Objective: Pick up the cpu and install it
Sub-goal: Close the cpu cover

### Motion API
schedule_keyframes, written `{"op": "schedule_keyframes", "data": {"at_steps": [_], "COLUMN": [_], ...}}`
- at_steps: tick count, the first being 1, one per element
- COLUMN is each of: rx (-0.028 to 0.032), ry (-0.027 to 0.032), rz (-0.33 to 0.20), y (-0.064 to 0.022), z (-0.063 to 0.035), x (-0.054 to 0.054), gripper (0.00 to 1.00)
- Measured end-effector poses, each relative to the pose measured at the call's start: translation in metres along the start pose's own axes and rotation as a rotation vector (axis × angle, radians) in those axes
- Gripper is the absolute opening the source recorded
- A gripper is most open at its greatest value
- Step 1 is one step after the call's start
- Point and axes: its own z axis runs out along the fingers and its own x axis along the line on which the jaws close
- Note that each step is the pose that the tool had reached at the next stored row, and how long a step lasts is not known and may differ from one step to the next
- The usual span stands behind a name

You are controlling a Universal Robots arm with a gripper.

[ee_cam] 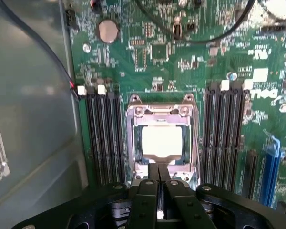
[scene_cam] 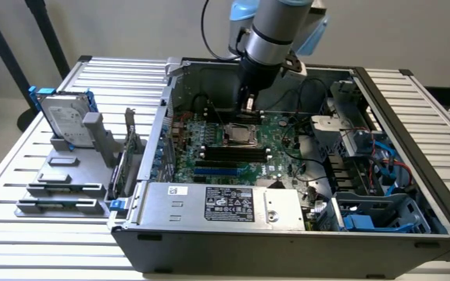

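Observation:
The cpu (ee_cam: 161, 142), a small pale square chip, lies flat inside the metal socket frame (ee_cam: 133, 138) on the green motherboard. My gripper (ee_cam: 158, 177) hangs just above the socket's near edge. Its two black fingers are nearly closed with a small pale spot visible between them. In the exterior view the gripper (scene_cam: 248, 107) points straight down into the open computer case, a short way above the cpu (scene_cam: 241, 133) in its socket.
Black memory slots (ee_cam: 102, 133) flank the socket on both sides. A silver box with a black label (scene_cam: 233, 205) fills the case's front. Cables (scene_cam: 303, 126) cross the board. A hard drive in a blue frame (scene_cam: 65, 120) stands on a grey holder at the exterior view's left.

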Motion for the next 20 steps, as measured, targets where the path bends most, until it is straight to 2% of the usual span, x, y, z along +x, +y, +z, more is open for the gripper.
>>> {"op": "schedule_keyframes", "data": {"at_steps": [2, 3, 5, 6, 8, 9, 12, 20], "rx": [0.0069, 0.0132, 0.0388, 0.0497, 0.0642, 0.069, 0.0749, 0.0763], "ry": [0.0003, 0.0006, 0.0025, 0.0037, 0.005, 0.0049, 0.0041, 0.0015], "rz": [0.0, 0.001, 0.003, 0.004, 0.003, 0.003, 0.0, -0.011], "y": [-0.0063, -0.0089, -0.0109, -0.0114, -0.0113, -0.0111, -0.0098, -0.0055], "z": [0.0018, 0.0024, 0.0027, 0.0027, 0.003, 0.0036, 0.0077, 0.0216], "x": [-0.001, -0.001, -0.001, -0.001, -0.002, -0.003, -0.007, -0.01], "gripper": [0.14, 0.14, 0.14, 0.14, 0.14, 0.14, 0.14, 0.14]}}
